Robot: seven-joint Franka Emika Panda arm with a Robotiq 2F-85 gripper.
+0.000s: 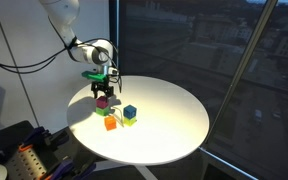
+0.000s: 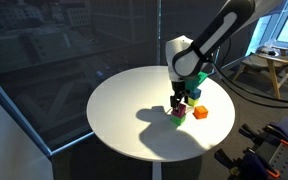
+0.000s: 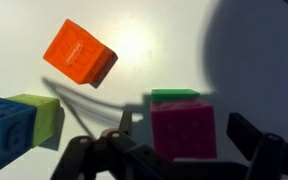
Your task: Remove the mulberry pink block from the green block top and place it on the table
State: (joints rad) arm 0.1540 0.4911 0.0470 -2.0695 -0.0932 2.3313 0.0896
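The mulberry pink block [image 3: 184,135] is a small magenta cube with a faintly embossed, studded face. It sits squarely on top of the green block [image 3: 174,96], of which only a thin bright green strip peeks out behind it in the wrist view. In both exterior views the pair reads as a short two-cube stack standing on the white round surface [image 1: 174,120], off its middle and toward the edge over which the arm reaches in. The gripper [image 3: 181,120] hangs right over the stack with its jaws spread, one dark finger [image 3: 127,125] on each side of the pink cube and a visible gap at both flanks, so it grips nothing. Nearby stand an orange cube [image 3: 80,54], alone, and a dark blue cube [image 3: 2,120] touching a lime-green block [image 3: 39,115]. The blue cube's face carries raised relief, but it is too blurred to read, and no brand or writing is legible anywhere.
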